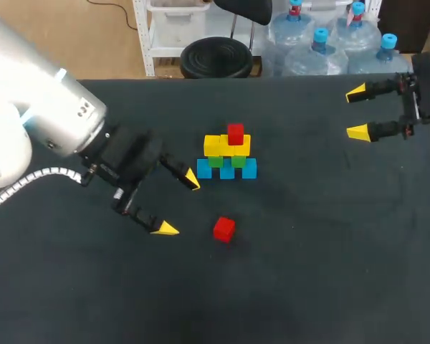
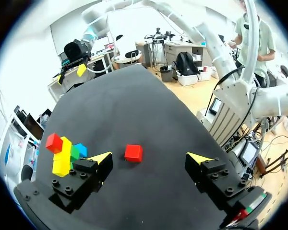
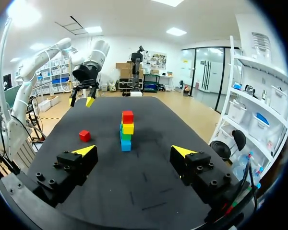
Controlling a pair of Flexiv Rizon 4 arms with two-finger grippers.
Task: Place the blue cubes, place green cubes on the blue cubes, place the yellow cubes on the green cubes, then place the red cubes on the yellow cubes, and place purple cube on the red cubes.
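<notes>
- A loose red cube point(image 1: 224, 229) lies on the dark counter point(image 1: 330, 244) — near the left pincer point(image 1: 178, 204), which is spread wide, holding nothing.
- Behind it, stacked upward: blue cubes point(image 1: 227, 170), green cubes point(image 1: 216, 163), yellow cubes point(image 1: 215, 145), a top red cube point(image 1: 235, 133).
- Farthest off, the right pincer point(image 1: 357, 112) — spread, well apart.

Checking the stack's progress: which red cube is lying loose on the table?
The loose red cube nearest the left gripper, alone on the table; the other red cube sits atop the yellow cubes.
</notes>
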